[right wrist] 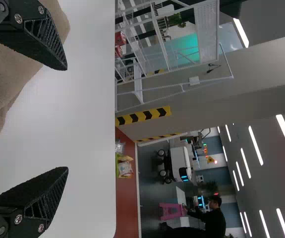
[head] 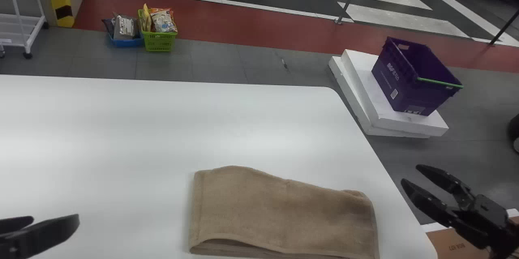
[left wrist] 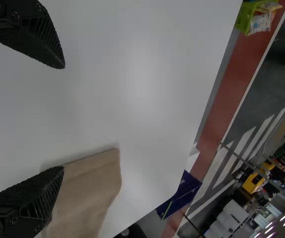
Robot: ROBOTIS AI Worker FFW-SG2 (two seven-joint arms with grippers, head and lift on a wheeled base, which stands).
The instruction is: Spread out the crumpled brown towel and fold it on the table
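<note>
Desk (head: 121,149): white; bears the towel (head: 284,214) at its near side, toward the right edge.
Towel: brown, lying flat and already folded, layers showing at the near edge; far edge uneven.
Towel long axis: left to right, right end angled slightly toward the robot.
Left end effector (left wrist: 63,118): wide open, holding nothing; the towel lies to its right, well apart in the head view.
Right end effector (head: 409,173): wide open, empty; the towel lies to its left. Judged the nearer arm.
Next move: if another fold is wanted, it likely turns on the right end effector coming leftward to the towel's short end; loose layers could slip.
Crate (head: 395,68): purple; print and a square code on its side.
Carton (head: 448,238): small print on top.
</note>
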